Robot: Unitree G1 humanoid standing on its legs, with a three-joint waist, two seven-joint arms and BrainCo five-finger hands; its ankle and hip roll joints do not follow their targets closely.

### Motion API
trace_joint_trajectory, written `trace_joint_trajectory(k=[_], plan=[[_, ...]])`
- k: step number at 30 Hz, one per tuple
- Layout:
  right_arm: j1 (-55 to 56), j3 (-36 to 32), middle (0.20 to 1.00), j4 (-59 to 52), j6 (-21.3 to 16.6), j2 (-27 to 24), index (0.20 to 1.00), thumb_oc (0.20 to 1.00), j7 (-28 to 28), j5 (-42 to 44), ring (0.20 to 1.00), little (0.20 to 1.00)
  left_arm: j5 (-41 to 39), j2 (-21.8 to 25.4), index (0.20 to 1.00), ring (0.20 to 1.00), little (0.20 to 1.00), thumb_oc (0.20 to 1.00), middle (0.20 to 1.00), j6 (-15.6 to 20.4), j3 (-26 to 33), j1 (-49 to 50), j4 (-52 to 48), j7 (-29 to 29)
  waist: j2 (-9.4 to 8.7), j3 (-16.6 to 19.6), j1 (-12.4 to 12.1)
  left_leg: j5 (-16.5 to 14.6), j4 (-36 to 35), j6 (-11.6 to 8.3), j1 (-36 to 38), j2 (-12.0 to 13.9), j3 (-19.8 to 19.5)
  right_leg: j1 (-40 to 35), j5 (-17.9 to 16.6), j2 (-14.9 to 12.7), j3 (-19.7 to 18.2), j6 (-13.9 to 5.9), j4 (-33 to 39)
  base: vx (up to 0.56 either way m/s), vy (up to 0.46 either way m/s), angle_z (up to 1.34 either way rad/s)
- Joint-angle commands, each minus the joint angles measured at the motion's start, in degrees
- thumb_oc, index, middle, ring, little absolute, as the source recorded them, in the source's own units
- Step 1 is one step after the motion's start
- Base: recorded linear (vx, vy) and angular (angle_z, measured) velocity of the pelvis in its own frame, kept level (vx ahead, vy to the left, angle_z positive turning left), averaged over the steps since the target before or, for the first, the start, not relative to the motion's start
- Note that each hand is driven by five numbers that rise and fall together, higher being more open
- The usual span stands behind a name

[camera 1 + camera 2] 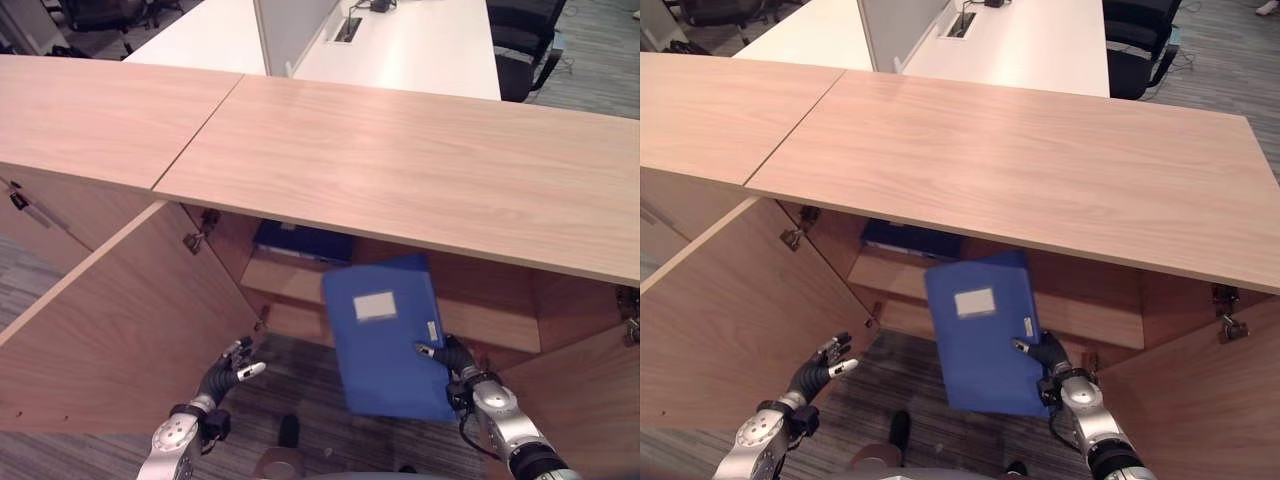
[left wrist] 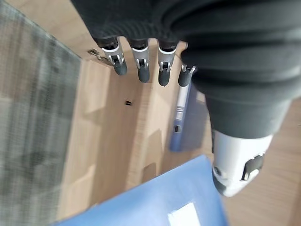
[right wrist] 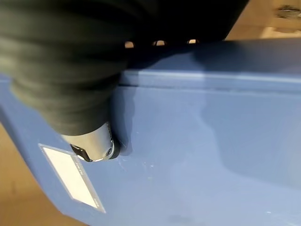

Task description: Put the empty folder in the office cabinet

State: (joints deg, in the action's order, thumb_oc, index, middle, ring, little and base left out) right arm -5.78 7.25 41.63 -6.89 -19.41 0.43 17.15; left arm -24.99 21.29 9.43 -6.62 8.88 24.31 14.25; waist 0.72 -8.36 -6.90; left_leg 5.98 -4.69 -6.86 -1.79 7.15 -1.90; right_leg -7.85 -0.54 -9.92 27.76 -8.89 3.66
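Right robot hand (image 1: 455, 358) pinches the blue folder (image 1: 385, 335) before the open office cabinet (image 1: 420, 290), not yet shelved; left robot hand (image 1: 228, 372) spread, empty

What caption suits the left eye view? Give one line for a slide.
Right hand holds a blue folder before the open office cabinet; left hand open nearby.

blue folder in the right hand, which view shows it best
The left eye view: the whole blue folder with its white label, pinched by the right hand before the open cabinet. The right eye view matches. The right wrist view shows its face close up; the left wrist view, a corner.
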Motion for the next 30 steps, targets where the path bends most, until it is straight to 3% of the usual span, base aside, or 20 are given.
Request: trace_joint_trajectory(k=[1, 11, 18, 20, 21, 24, 30], plan=[[-6.1, -1.7, 0.2, -1.6, -4.5, 1.0, 0.2, 0.2, -1.7, 8.0, 0.2, 0.2, -4.3, 3.5, 1.0, 1.0, 1.0, 1.0, 1.0, 2.3, 0.3, -2.8, -3.6, 0.8, -1.46, -1.3, -1.0, -4.2, 0.7, 2.42, -0.5, -2.0, -1.4, 6.5, 3.8, -0.8, -6.2, -0.81, -7.4, -0.04, 0.001, 0.01], [-13.4, -10.6, 0.2, 2.8, -9.4, 2.1, 0.2, 0.2, -6.4, 22.9, 0.2, 0.2, -9.1, 3.9, 1.0, 1.0, 1.0, 1.0, 1.0, 2.7, -1.9, -4.9, -9.7, 1.4, -0.54, -4.3, -1.5, -3.5, 0.9, 2.47, -2.9, -2.0, -1.7, 9.4, 3.9, -0.8, -6.3, -0.72, -9.1, -0.05, -0.001, 0.01], [-25.4, -18.8, 0.2, 8.8, -14.9, 1.7, 0.2, 0.2, -10.4, 40.5, 0.2, 0.2, -11.9, 4.4, 1.0, 1.0, 1.0, 1.0, 1.0, 3.4, -6.5, -9.0, -12.8, 0.4, 2.21, -8.5, -2.2, -3.2, 2.3, 2.48, -6.6, -2.0, -2.3, 14.6, 4.9, -1.7, -7.0, -0.75, -13.5, -0.1, 0.019, 0.02], [-25.7, -18.9, 0.2, 9.1, -14.9, 1.5, 0.2, 0.2, -10.1, 40.7, 0.2, 0.2, -11.9, 4.4, 1.0, 1.0, 1.0, 1.0, 1.0, 3.4, -6.6, -9.4, -12.7, 0.4, 2.26, -8.6, -2.3, -2.8, 2.4, 2.57, -7.1, -2.1, -2.3, 15.0, 4.3, -1.8, -7.0, -0.7, -13.4, -0.06, 0.013, 0.03], [-30.2, -21.7, 0.2, 11.0, -17.0, 0.0, 0.2, 0.2, -11.4, 46.5, 0.2, 0.2, -13.3, 4.0, 1.0, 1.0, 1.0, 1.0, 1.0, 3.7, -8.6, -11.3, -13.3, 0.0, 3.39, -9.7, -2.6, -2.3, 2.9, 2.48, -8.9, -2.5, -2.6, 16.6, 4.5, -2.1, -6.7, -0.68, -14.3, -0.09, 0.004, 0.07], [-34.3, -24.8, 0.2, 13.3, -18.9, -2.7, 0.2, 0.2, -12.3, 51.9, 0.2, 0.2, -14.0, 3.9, 1.0, 1.0, 1.0, 1.0, 1.0, 3.9, -11.3, -13.6, -14.1, 0.1, 4.63, -10.3, -2.9, -1.9, 3.2, 2.19, -10.6, -2.8, -3.2, 18.1, 4.9, -2.7, -6.5, -0.8, -15.5, -0.08, 0.01, 0.07], [-42.8, -25.2, 0.2, 19.5, -19.3, -10.0, 0.2, 0.2, -14.4, 56.6, 0.2, 0.2, -14.5, 4.5, 1.0, 1.0, 1.0, 1.0, 1.0, 4.7, -16.2, -17.7, -16.7, -0.6, 7.0, -11.2, -3.7, -1.8, 4.0, 1.74, -13.7, -3.2, -3.5, 21.5, 5.6, -3.6, -6.4, -0.97, -17.6, -0.06, 0.01, 0.08]])
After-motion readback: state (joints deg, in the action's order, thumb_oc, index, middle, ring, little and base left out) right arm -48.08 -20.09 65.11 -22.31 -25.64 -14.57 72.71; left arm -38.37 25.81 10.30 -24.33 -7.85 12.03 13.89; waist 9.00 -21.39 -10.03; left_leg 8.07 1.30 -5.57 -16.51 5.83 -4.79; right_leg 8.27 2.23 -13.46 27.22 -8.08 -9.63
